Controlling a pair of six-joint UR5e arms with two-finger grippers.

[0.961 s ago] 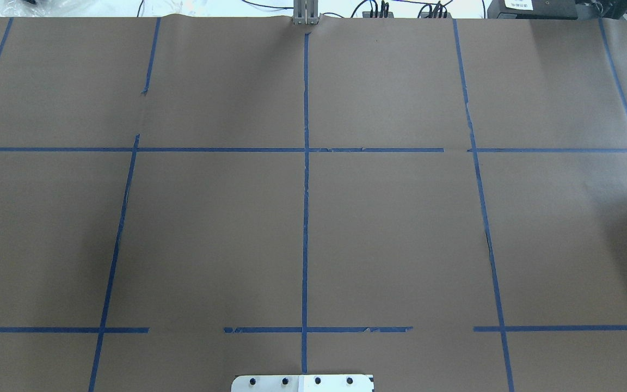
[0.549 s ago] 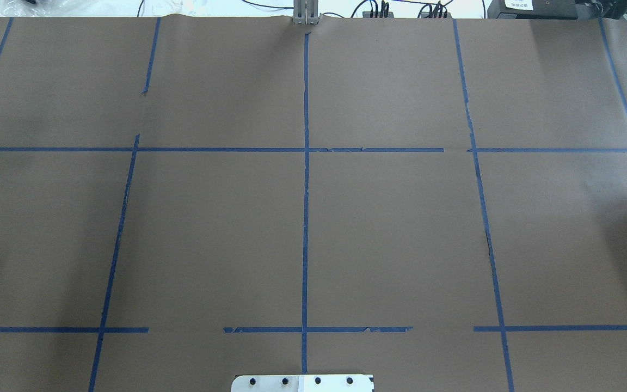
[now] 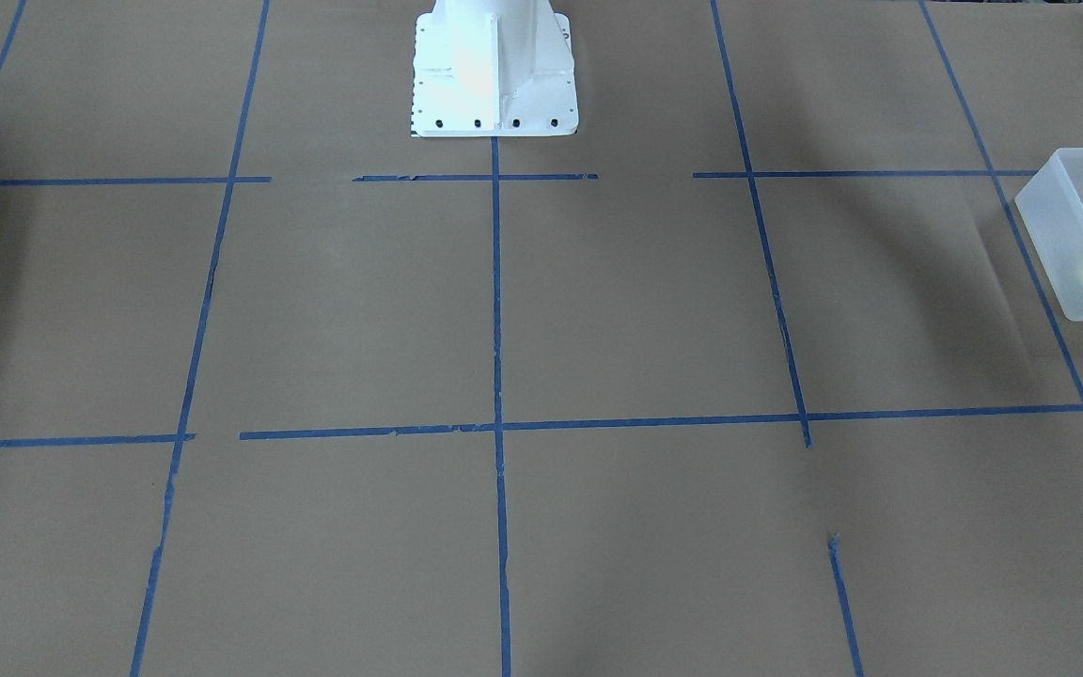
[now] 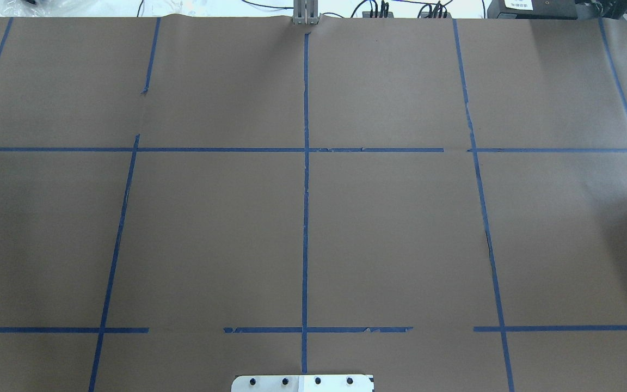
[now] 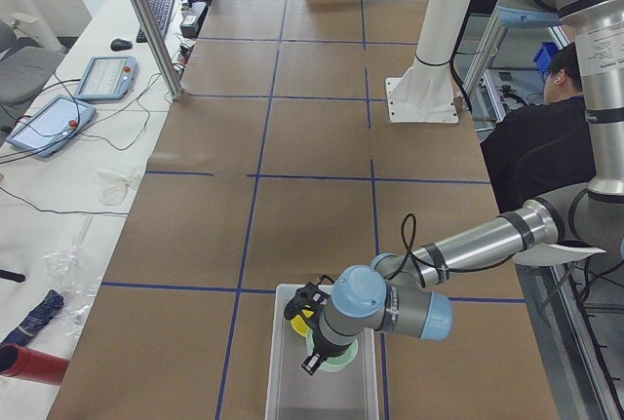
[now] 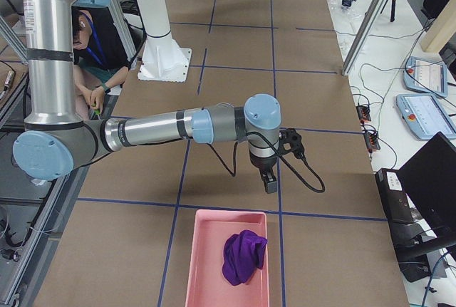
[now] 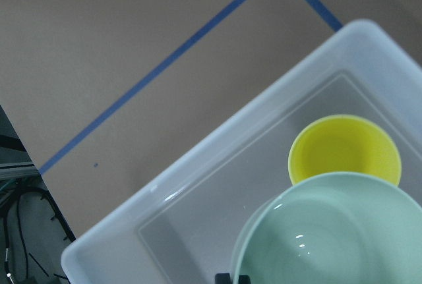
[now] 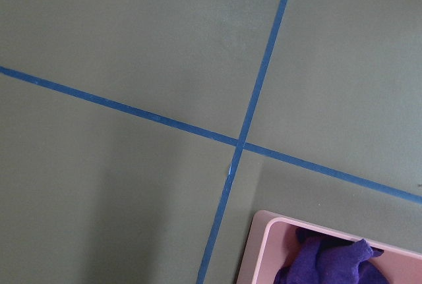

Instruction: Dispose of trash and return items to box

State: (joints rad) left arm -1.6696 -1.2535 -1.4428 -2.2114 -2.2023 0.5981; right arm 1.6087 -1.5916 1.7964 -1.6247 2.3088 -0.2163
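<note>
The translucent white box (image 7: 198,165) stands at the table's left end and also shows in the front view (image 3: 1059,212) and the left view (image 5: 291,386). The yellow cup (image 7: 344,149) stands upright inside it. The mint-green bowl (image 7: 336,238) hangs over the box next to the cup, its rim between the tips of my left gripper (image 7: 232,277), which is shut on it. The left view shows this gripper (image 5: 312,363) over the box. My right gripper (image 6: 271,184) hovers over bare table near the pink tray; I cannot tell if it is open or shut.
A pink tray (image 6: 206,264) holding a purple cloth (image 6: 244,256) lies at the table's right end and shows in the right wrist view (image 8: 260,251). The white robot base (image 3: 494,75) stands mid-table. Blue tape lines cross the brown paper.
</note>
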